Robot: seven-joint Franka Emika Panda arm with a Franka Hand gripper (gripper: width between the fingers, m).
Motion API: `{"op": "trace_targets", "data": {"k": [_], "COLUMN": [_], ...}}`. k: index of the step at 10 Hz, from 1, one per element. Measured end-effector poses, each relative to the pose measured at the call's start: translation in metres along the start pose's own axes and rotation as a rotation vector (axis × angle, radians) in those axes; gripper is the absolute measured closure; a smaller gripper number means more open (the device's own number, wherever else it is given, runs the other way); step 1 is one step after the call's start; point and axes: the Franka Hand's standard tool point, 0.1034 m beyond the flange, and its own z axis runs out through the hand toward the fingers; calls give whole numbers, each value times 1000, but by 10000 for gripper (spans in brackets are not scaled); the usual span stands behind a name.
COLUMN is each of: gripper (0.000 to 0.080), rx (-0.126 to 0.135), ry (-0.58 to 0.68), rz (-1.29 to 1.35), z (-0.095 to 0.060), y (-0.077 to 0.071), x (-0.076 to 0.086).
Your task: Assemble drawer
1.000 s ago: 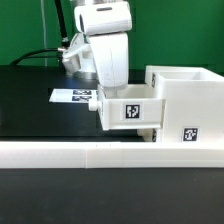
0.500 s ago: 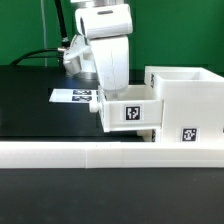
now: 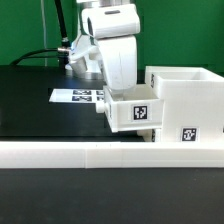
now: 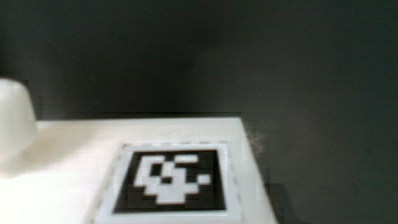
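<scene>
The white drawer housing (image 3: pixel 192 98) stands at the exterior view's right, with a tag low on its front. A smaller white tray (image 3: pixel 128 118) with a tag on its near face sits against the housing's left side, partly inside it. My gripper (image 3: pixel 113 90) reaches down into the tray. Its fingers go down behind the tray wall, and they most likely grip it. The wrist view shows a white tagged surface (image 4: pixel 71 150) close below, with dark table beyond and no fingers in sight.
A long low white rail (image 3: pixel 90 153) runs across the front of the black table. The marker board (image 3: pixel 62 97) lies flat behind the tray at the left. Cables hang behind the arm.
My gripper and the tray have shifted together toward the exterior view's right, so the tray sits deeper in the housing.
</scene>
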Motion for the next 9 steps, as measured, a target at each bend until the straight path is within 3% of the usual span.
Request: {"op": "trace_targets", "data": {"k": [7,8,9], "gripper": [755,684,545], "rx": [-3,-2,-2], "ry": [-1,-1,-1], "rz": [14,14,14], "z": [0,1,1], "y": [1,0,0], "x": [3,3,3]}}
